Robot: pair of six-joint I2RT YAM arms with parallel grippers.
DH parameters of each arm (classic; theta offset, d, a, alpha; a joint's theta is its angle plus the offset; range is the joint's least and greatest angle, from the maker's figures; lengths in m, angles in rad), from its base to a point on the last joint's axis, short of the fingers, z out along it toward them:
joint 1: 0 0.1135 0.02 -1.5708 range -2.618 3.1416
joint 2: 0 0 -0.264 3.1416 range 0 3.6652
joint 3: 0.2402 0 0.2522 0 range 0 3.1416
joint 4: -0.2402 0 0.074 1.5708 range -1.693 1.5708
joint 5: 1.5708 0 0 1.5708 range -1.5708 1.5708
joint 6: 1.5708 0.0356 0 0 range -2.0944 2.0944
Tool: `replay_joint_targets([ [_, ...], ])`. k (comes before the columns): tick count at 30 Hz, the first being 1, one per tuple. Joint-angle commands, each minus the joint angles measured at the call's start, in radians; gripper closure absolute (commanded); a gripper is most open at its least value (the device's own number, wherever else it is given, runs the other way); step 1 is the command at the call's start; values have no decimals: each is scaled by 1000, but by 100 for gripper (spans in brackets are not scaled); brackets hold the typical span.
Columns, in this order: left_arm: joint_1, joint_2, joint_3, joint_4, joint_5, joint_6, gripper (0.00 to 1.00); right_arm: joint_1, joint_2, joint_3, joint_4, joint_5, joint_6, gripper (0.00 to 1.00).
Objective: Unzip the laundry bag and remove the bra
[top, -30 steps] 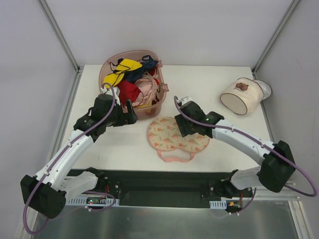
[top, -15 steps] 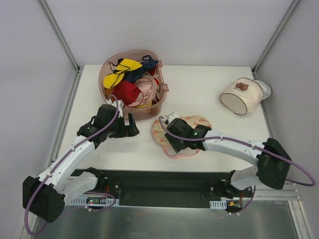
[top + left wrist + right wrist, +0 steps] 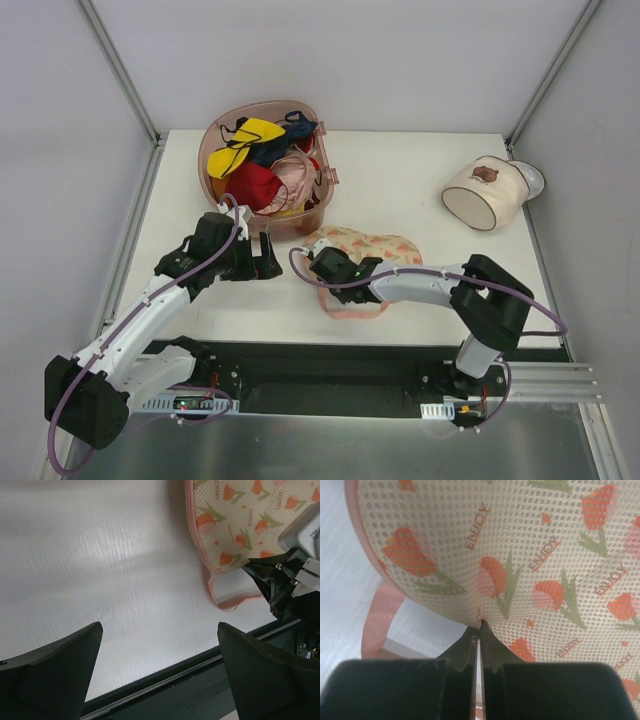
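White table [image 3: 420, 170] with a fine ribbed grain, boxed in by plain grey walls. Metal posts [image 3: 120, 70] run up at the back corners, and a black rail [image 3: 320, 365] runs along the near edge.

At upper left of the overhead view is a pink basket [image 3: 222, 135] heaped with yellow, red, navy and pink clothes. At upper right a cream canister [image 3: 485, 192] lies on its side.

The laundry bag [image 3: 375, 245] sits mid-table, just below and right of the basket. Its pink loop [image 3: 355, 312] trails toward the near edge.

The right gripper [image 3: 322, 262] is at the bag's left end. On its wrist view I see the fingers [image 3: 465, 652] pressed together on a fold of the printed mesh.

The left gripper [image 3: 268, 258] hangs over bare table left of the bag, clear of it, with its fingers spread wide.
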Motion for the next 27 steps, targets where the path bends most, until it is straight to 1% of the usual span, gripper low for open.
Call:
replay_joint_targets([
  [1,-10,-12,1,14,11,19,1,15,-80,3,12,32,-26,99],
  [6,-10,5,9,17,9,17,1,20,-247,43,-57,-2,-57,99],
  [10,-12,17,27,18,4,16,1,1,-319,92,-99,-89,-64,99],
  [15,-13,1,32,23,-28,7,1,-86,-355,102,-91,-308,5,99],
  [17,-13,-9,35,24,-31,4,1,-108,-355,86,-71,-336,9,99],
  [21,-13,-18,46,24,-35,10,1,-117,-347,88,-68,-356,11,99],
  [23,-13,-22,47,24,-23,25,1,-117,-343,94,-74,-394,5,99],
  [25,-13,-18,55,24,1,46,5,-129,-332,100,-80,-420,3,99],
  [26,-15,-13,60,26,10,56,10,-131,-330,102,-80,-431,5,99],
  [27,-16,-10,72,24,15,62,11,-137,-327,108,-82,-456,6,99],
])
